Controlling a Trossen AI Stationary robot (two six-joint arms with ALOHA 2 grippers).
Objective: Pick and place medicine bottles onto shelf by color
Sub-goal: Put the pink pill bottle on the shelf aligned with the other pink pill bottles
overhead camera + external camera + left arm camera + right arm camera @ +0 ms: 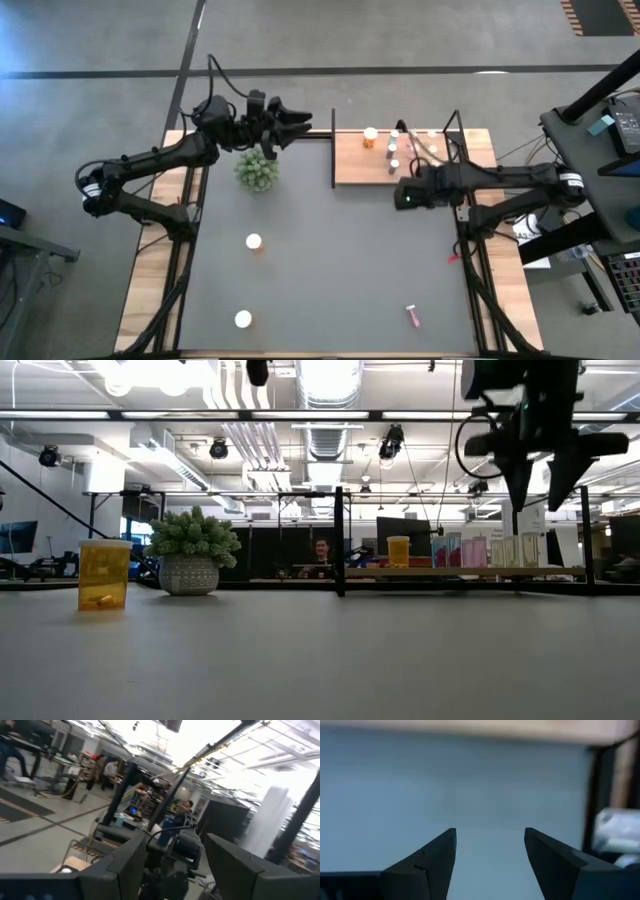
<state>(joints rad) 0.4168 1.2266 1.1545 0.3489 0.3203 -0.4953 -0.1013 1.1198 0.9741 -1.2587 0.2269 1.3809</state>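
Note:
The shelf (400,160) stands at the table's far right and carries an orange medicine bottle (371,135) and several small vials (394,150); the low view shows them in a row (480,550). Two white-capped orange bottles (254,241) (243,319) stand on the dark tabletop, and one shows large in the low view (103,573). A pink vial (411,315) lies near the front edge. My right gripper (405,195) (543,480) hangs open just in front of the shelf's near edge, pointing down, with nothing between its fingers (490,845). My left gripper (292,125) (175,865) is raised at the far left, open and holding nothing.
A fuzzy green plant in a pot (257,170) (190,560) stands under my left arm. A small red item (452,258) lies by the table's right rail. The shelf's black upright rods (333,150) edge the board. Bare grey tabletop (340,260) lies between the bottles.

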